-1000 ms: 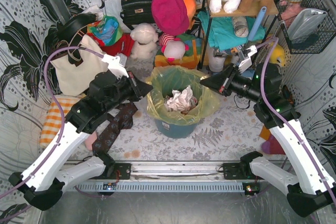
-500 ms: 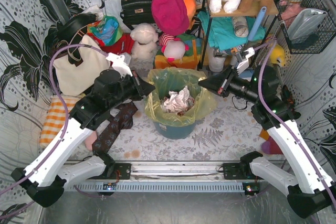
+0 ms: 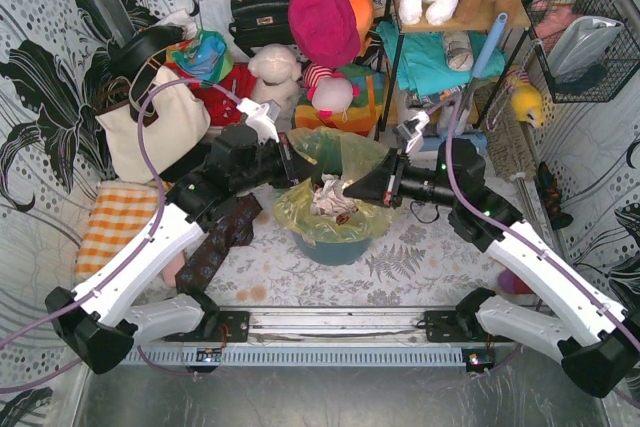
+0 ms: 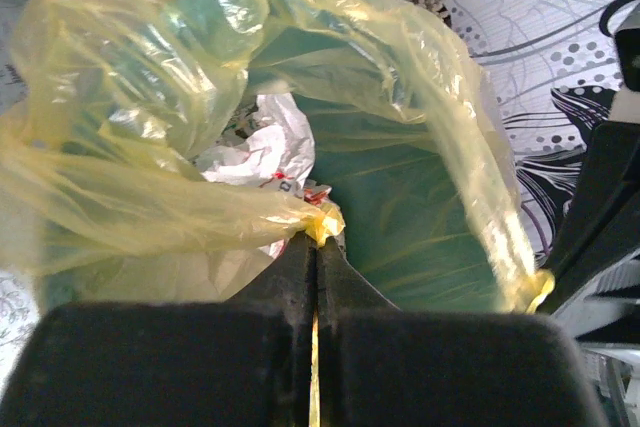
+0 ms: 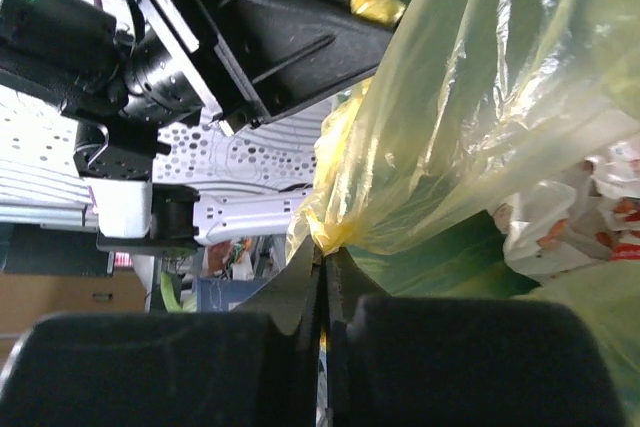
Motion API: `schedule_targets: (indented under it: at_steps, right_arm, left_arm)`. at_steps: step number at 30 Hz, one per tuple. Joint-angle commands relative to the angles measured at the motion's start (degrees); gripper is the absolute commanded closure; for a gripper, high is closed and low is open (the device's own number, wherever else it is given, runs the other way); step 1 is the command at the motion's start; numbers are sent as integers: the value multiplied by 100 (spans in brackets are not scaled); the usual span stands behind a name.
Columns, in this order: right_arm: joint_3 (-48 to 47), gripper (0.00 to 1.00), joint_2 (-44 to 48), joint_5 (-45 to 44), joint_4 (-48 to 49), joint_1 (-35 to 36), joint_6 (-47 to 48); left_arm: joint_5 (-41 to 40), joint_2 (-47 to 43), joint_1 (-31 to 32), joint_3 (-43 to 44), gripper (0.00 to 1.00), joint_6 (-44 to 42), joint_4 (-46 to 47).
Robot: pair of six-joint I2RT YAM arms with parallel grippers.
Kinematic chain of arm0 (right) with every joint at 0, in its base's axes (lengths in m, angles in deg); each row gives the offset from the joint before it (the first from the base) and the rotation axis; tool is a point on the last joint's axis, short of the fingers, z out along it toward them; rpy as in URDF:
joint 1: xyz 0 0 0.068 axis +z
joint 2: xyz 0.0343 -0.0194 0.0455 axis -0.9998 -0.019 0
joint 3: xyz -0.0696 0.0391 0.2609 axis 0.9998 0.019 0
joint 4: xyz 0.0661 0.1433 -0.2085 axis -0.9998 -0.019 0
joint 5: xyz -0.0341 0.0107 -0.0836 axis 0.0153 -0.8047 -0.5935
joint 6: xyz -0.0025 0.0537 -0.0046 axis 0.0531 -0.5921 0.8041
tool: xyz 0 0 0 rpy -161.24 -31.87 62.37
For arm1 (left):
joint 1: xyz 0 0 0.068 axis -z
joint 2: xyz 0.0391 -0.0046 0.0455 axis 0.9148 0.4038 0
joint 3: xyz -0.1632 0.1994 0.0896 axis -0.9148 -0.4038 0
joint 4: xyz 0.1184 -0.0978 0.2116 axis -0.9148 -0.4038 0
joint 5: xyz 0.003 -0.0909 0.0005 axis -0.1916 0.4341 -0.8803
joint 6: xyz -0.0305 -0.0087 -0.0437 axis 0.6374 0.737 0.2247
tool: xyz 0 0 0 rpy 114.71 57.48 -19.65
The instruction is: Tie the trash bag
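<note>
The yellow-green trash bag lines the teal bucket at the table's middle, with crumpled white paper inside. My left gripper is shut on the bag's left rim; the pinched yellow plastic shows at the tips in the left wrist view. My right gripper is shut on the bag's right rim, bunched at its tips in the right wrist view. Both grippers are over the bucket mouth, close together, and the bag's edges are drawn inward. The bag still gapes open between them.
A cream canvas tote stands at the back left, an orange checked cloth at the left. Stuffed toys, a black handbag and a shelf line the back. A wire basket hangs at the right.
Both grippers moved inward from either side of the bucket to above its mouth, pulling the bag's rim off the bucket edge and toward the centre.
</note>
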Motion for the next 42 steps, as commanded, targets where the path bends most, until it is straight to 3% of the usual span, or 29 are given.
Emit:
schedule_targets:
  at_steps: [1, 12, 18, 32, 42]
  right_arm:
    - [-45, 100, -188, -142, 726, 378, -177]
    - [-677, 100, -485, -217, 866, 608, -130]
    - [-1309, 100, -443, -1023, -112, 603, 209]
    - [-1868, 100, 98, -2775, -1169, 607, 660]
    - [-3365, 100, -650, -3456, -1393, 602, 1746]
  left_arm:
    - [439, -4, -26, 108, 100, 43, 699]
    - [682, -695, -33, 524, 100, -204, 14]
    - [762, -753, -94, 779, 100, -203, -206]
    - [164, -792, -195, 1403, 100, -74, -148]
    - [100, -379, -333, 2071, 100, -305, 661]
